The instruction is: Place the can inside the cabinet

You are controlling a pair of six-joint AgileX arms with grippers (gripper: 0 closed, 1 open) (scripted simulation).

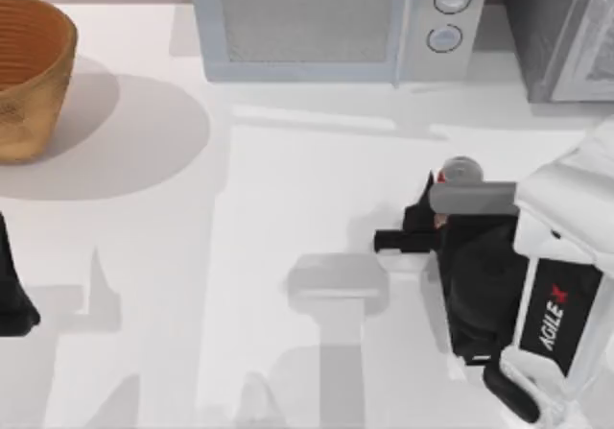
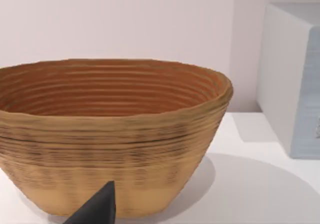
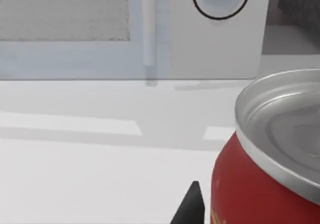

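The can [image 1: 461,171], red with a silver top, stands on the white table right of centre, in front of the microwave's knobs. In the right wrist view the can [image 3: 270,154] is very close. My right gripper [image 1: 432,213] is at the can, just on its near side. One dark fingertip [image 3: 191,205] shows beside the can with a small gap between them, so the gripper reads as open. The cabinet [image 1: 566,26], dark grey with a paler door panel, stands at the back right corner. My left arm [image 1: 11,295] is parked at the left edge.
A pale microwave [image 1: 326,21] with two round knobs stands at the back centre, left of the cabinet. A woven basket [image 1: 29,74] sits at the back left, and the basket [image 2: 110,134] is close in the left wrist view.
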